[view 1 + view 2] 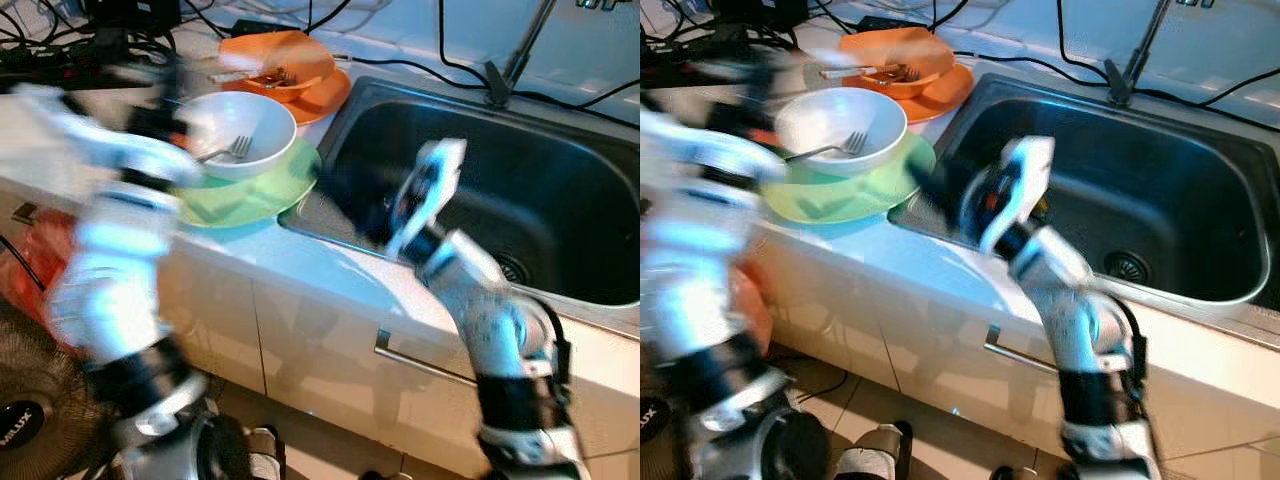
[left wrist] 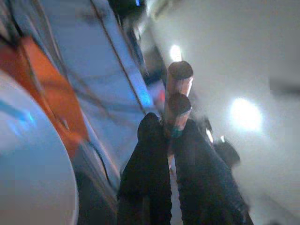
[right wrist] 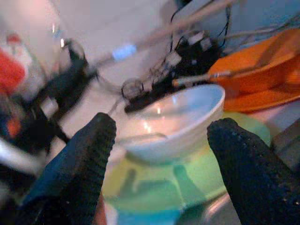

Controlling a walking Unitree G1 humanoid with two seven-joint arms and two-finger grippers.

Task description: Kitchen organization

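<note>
A white bowl (image 1: 250,120) with a fork (image 1: 228,152) in it sits on a green plate (image 1: 262,195) on the counter, left of the sink (image 1: 560,190). Behind them an orange bowl (image 1: 275,62) holding cutlery rests on an orange plate (image 1: 328,98). My left arm is motion-blurred; its gripper (image 1: 165,118) is by the white bowl's left rim, and the left wrist view shows its fingers (image 2: 150,154) shut on a pair of chopsticks. My right gripper (image 3: 161,126) hovers over the sink's left edge, open wide and facing the white bowl (image 3: 173,117).
A faucet (image 1: 515,60) and black cables (image 1: 420,65) run along the back of the counter. A cabinet handle (image 1: 420,365) sits below the sink front. A black fan (image 1: 30,400) stands on the floor at the left, with a red bag (image 1: 35,260) above it.
</note>
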